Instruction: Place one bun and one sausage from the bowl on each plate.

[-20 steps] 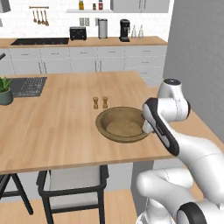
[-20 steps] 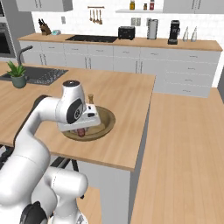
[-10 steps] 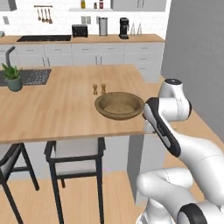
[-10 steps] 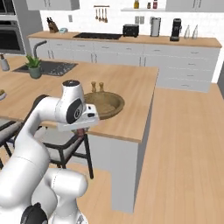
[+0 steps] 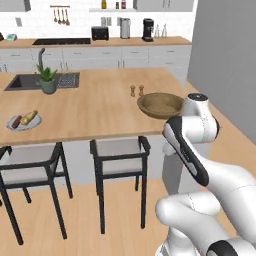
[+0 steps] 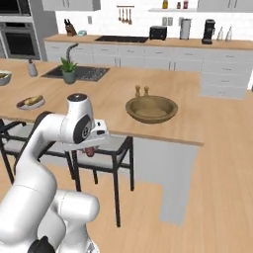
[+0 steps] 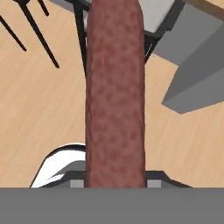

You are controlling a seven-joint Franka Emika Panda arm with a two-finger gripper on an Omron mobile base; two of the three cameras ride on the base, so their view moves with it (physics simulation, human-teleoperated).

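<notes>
My gripper (image 6: pixel 90 148) is shut on a dark red-brown sausage (image 6: pixel 89 151), which hangs below the hand in front of the island's edge. In the hand view that sausage (image 7: pixel 114 87) runs straight up the middle from between the finger tips, over the wooden floor. The wide brown wooden bowl (image 5: pixel 160 105) sits near the island's right end, and from the right base view the bowl (image 6: pixel 151 108) is well to the right of the gripper. A grey plate (image 5: pixel 23 122) at the island's left carries a bun and a sausage; that plate (image 6: pixel 30 103) lies left of the arm.
Two dark stools (image 5: pixel 121 160) stand under the island's front edge, one stool (image 6: pixel 106 148) right by the gripper. Salt and pepper shakers (image 5: pixel 136 90) stand behind the bowl. A potted plant (image 5: pixel 48 80) sits beside the sink (image 5: pixel 30 82). A white bowl (image 6: pixel 4 77) sits far left.
The whole picture has shifted: the base has driven back and leftward along the island, so the wooden bowl now lies farther off to the right. The gripper still holds the sausage.
</notes>
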